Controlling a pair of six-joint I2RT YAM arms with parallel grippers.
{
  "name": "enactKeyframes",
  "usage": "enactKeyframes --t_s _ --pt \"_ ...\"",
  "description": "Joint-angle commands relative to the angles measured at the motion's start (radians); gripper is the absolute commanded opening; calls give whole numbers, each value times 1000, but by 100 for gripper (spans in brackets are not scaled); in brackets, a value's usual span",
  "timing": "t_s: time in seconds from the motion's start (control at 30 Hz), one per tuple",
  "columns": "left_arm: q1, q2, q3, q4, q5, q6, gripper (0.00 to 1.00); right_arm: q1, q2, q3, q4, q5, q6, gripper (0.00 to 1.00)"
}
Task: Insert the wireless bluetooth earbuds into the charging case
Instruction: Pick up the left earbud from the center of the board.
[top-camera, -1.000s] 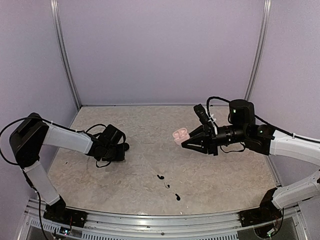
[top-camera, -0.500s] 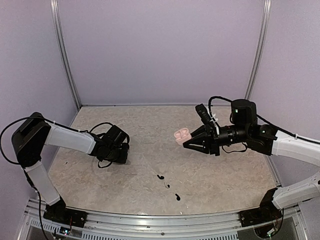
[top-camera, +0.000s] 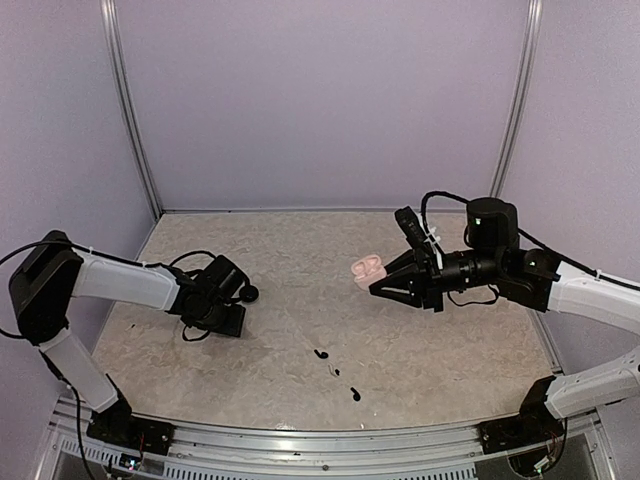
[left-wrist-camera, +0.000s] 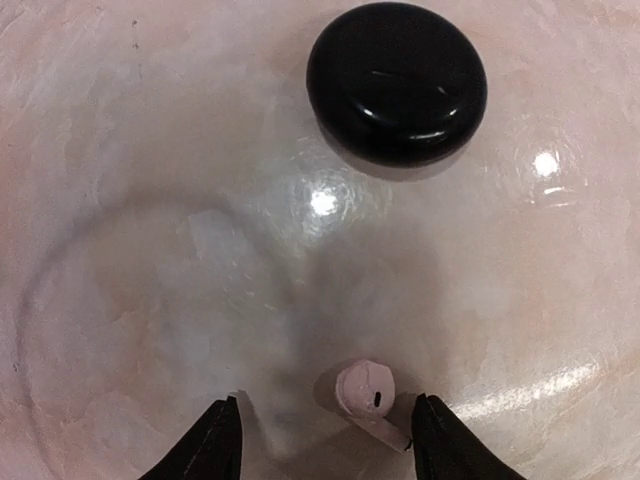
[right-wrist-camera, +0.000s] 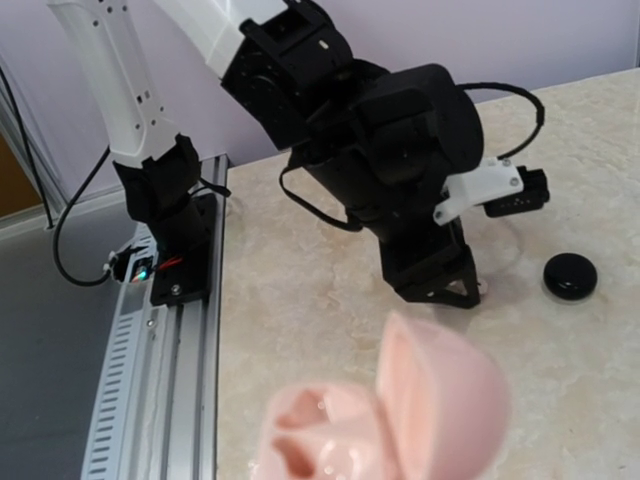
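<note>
A pale pink earbud (left-wrist-camera: 362, 388) lies on the table between the fingers of my left gripper (left-wrist-camera: 325, 405), which is open; its stem points toward the right finger. A round black charging case (left-wrist-camera: 397, 80), lid closed, sits just beyond it, and shows behind the left gripper (top-camera: 228, 322) as the black case (top-camera: 249, 293). My right gripper (top-camera: 378, 280) holds a pink case (top-camera: 367, 268) up in the air. Its lid is open and both sockets of the pink case (right-wrist-camera: 400, 420) are empty. Small black earbuds (top-camera: 320, 353) (top-camera: 356, 393) lie at front centre.
The metal rail (top-camera: 300, 440) with both arm bases runs along the near table edge. Purple walls with upright posts (top-camera: 130, 120) close the back and sides. The left arm's cable (right-wrist-camera: 330, 205) loops over the table near its wrist.
My left gripper has opened and slid a little left and nearer, uncovering the black case. The right gripper has drifted slightly right with the pink case.
</note>
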Motion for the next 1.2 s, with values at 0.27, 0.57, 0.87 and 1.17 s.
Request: enactKeyframes --t_s 0.27,0.57,0.87,1.17 --pt "59 -82 -4 20 109 30 44 -8 -19 -1 -13 1 -18 0" --pt "78 -5 181 -162 189 150 45 -9 -17 1 -20 -5 -19 0" --pt "91 100 266 -280 177 200 41 -8 -11 7 -41 -4 -30 0" --pt "108 157 292 -291 169 227 33 -8 1 7 -41 -10 -42 0"
